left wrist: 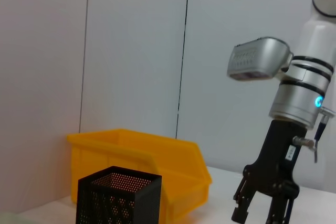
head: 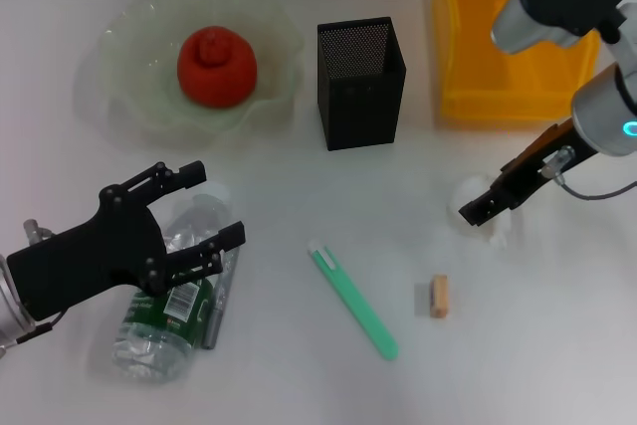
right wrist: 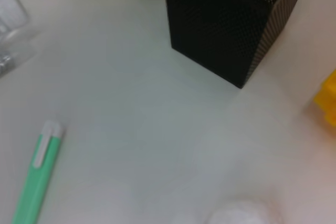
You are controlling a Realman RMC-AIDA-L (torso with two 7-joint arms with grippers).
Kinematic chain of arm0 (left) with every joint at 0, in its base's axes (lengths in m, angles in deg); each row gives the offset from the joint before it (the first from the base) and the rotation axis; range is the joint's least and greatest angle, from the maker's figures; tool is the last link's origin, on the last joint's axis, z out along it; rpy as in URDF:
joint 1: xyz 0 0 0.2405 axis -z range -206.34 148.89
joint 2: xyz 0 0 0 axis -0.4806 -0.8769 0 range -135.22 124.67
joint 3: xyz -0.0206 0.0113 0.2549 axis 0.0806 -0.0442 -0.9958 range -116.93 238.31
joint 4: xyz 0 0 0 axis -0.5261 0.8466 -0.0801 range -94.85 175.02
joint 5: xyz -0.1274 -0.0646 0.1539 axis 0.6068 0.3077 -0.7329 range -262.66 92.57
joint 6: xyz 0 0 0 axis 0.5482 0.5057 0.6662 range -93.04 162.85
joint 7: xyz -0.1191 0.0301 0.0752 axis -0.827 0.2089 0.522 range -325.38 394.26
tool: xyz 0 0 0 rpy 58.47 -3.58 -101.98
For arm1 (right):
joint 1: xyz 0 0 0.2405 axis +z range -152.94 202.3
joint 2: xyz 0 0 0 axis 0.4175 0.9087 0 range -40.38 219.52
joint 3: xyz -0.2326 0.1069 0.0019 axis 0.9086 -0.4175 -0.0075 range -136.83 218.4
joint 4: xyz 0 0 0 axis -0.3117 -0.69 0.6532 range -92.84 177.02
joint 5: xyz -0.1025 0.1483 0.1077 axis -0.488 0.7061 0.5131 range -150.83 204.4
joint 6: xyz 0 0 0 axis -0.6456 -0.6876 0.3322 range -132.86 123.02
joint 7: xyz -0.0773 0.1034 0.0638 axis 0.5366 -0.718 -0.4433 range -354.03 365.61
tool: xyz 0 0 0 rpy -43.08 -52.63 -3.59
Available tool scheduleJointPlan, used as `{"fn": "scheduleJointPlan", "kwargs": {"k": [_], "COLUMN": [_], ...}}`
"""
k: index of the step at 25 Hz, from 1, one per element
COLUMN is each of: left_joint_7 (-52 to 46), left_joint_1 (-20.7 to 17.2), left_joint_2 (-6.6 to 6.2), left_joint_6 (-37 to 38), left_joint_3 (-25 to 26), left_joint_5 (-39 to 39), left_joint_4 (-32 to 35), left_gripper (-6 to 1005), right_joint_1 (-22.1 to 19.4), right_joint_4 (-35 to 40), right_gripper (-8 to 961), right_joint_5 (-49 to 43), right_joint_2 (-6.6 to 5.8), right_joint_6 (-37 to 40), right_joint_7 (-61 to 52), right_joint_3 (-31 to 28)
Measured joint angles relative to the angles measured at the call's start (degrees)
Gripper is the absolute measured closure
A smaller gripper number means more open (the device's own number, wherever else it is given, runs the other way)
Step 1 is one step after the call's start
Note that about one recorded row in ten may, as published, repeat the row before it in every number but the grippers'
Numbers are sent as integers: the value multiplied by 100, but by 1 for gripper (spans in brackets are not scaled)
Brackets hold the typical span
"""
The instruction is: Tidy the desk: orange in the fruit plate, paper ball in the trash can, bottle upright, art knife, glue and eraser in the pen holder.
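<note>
Right under your right gripper (head: 482, 208) sits the paper ball (head: 476, 208), white on white so easy to miss; the fingers reach down around it, but I can't tell if they've clamped yet. From there the trash can (head: 508, 47) is just behind and slightly to the right, so it's a short lift and carry. Your left gripper (head: 204, 208) hovers with its jaws spread over the bottle (head: 169, 316), which lies flat beside a grey pen-like thing (head: 221, 291). The orange (head: 217, 67) already sits in the fruit plate (head: 129, 97); the eraser (head: 439, 297) and green knife (head: 353, 301) lie between the arms, in front of the pen holder (head: 360, 82)
</note>
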Motion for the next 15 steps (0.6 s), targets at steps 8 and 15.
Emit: {"fn": "scheduleJointPlan", "kwargs": {"k": [8, 15], "left_joint_7": [69, 140], "left_joint_1": [63, 82], "left_joint_2": [9, 9], "left_joint_6": [-75, -62], "left_joint_3": [27, 41], "left_joint_5": [3, 25], "left_joint_4": [-177, -210], "left_gripper": [155, 155], "right_joint_1": [106, 114], "right_joint_4": [-538, -329], "right_gripper": [216, 297], "right_joint_5": [-10, -9], "right_joint_2": [0, 0], "right_joint_6": [-566, -338], "right_joint_7": [7, 5], "right_joint_3": [296, 293]}}
